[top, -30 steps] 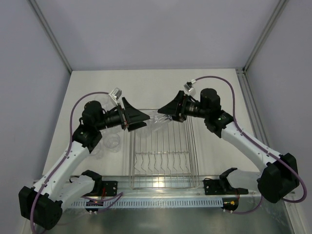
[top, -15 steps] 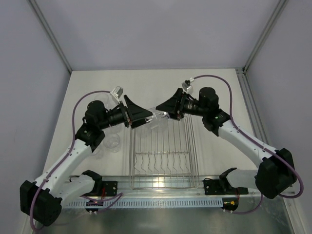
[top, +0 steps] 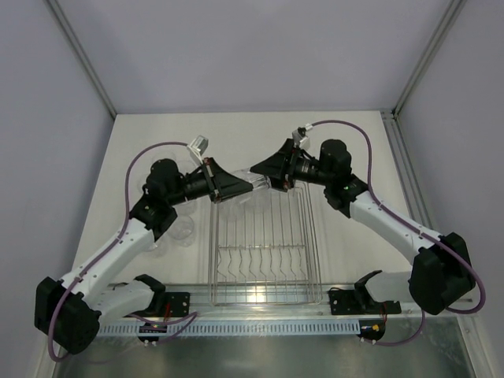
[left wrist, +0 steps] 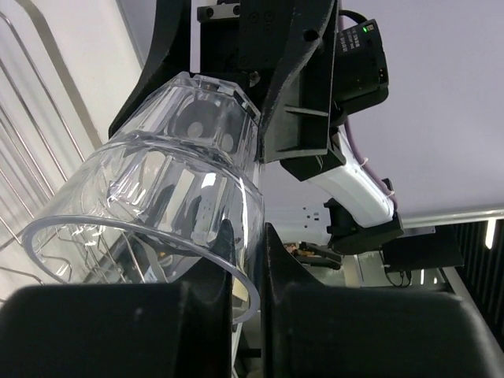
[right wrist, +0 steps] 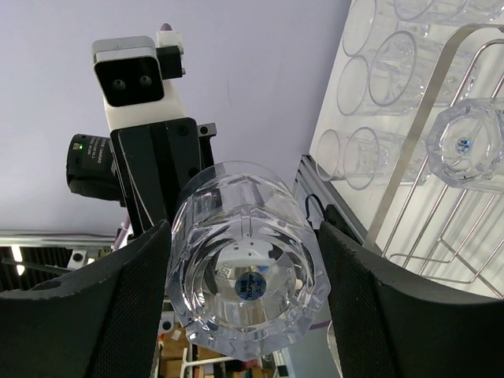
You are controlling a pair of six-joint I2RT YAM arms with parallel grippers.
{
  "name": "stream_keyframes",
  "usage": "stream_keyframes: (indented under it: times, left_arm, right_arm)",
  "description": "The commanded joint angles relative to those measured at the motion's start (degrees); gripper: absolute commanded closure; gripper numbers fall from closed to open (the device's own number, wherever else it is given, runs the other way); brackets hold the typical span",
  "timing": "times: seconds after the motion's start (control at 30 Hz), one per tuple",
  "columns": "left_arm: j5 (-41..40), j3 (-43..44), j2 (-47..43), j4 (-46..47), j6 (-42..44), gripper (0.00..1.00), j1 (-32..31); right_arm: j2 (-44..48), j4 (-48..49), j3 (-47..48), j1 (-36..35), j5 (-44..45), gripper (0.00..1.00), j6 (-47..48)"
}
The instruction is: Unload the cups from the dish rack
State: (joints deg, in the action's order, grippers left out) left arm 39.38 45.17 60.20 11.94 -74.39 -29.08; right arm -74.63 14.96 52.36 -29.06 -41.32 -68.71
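Note:
One clear cup (top: 258, 186) hangs in the air over the far end of the dish rack (top: 212, 260), gripped from both sides. My right gripper (top: 264, 179) is shut across the cup's body (right wrist: 248, 283), whose base faces that wrist camera. My left gripper (top: 245, 189) is shut on the cup's rim, the clear wall (left wrist: 244, 213) pinched between its two fingers (left wrist: 279, 260). Another cup (right wrist: 465, 146) lies in the rack (right wrist: 425, 169). Several more cups (right wrist: 386, 63) stand on the table left of the rack.
Cups (top: 183, 228) stand on the table beside my left arm. The rack's wires (left wrist: 24, 157) run well below the held cup. A row of curved prongs (top: 264, 260) sits at the rack's near end. A grey rail (top: 260, 324) lines the near table edge.
My left gripper has moved right to the cup and shut on its rim. My right gripper has shifted slightly left, still holding the cup.

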Motion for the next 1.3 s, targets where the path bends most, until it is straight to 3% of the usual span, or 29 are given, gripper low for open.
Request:
stream_keyframes:
  times: [0.0, 0.07, 0.13, 0.17, 0.3, 0.47, 0.57, 0.67, 0.8, 1.1, 1.27]
  left_arm:
    - [-3.15, 3.17, -0.70, -2.00, 3.19, 1.00, -0.19]
    - [-5.17, 4.74, -0.70, -7.88, 7.12, 1.00, -0.19]
    - [-9.72, 8.95, -0.35, -17.15, 11.00, 1.00, -0.10]
    - [-11.67, 10.63, -0.09, -20.09, 12.93, 1.00, 0.07]
    - [-23.08, 20.81, 3.59, -34.59, 23.38, 1.00, 1.39]
    - [-40.73, 37.78, 17.09, -48.31, 31.05, 1.00, 4.12]
    - [-45.51, 46.83, 27.02, -52.63, 34.66, 1.00, 5.17]
    - [-47.89, 55.34, 36.17, -54.65, 36.94, 1.00, 5.97]
    - [-51.85, 66.43, 47.24, -58.34, 39.14, 1.00, 6.32]
    - [-56.16, 90.07, 65.82, -67.31, 42.66, 1.00, 7.55]
    - [-56.69, 88.35, 69.25, -69.78, 42.57, 1.00, 8.07]
  right_arm:
    - [0.98, 0.96, 1.51, -0.47, -0.25, 0.38, 2.35]
    - [1.07, -1.68, 2.48, -0.39, 0.10, 0.29, 5.33]
    - [1.77, -6.51, 3.62, 0.05, 0.97, 0.03, 8.66]
    - [2.12, -8.26, 3.89, 0.23, 1.67, 0.00, 9.90]
    - [5.19, -19.31, 4.50, 3.39, 6.06, 0.00, 15.52]
    - [6.52, -34.35, 9.15, 5.07, 12.12, 0.00, 27.29]
    - [4.15, -48.31, 13.55, 5.07, 17.14, 0.00, 36.78]
    - [1.60, -55.80, 16.46, 4.63, 22.67, 0.00, 44.08]
    - [0.80, -58.55, 16.72, 3.75, 28.22, 0.00, 50.06]
    - [-4.63, -59.52, 18.22, -0.73, 32.00, 0.00, 55.08]
    - [-9.21, -59.26, 21.19, -6.97, 36.48, 0.00, 56.75]
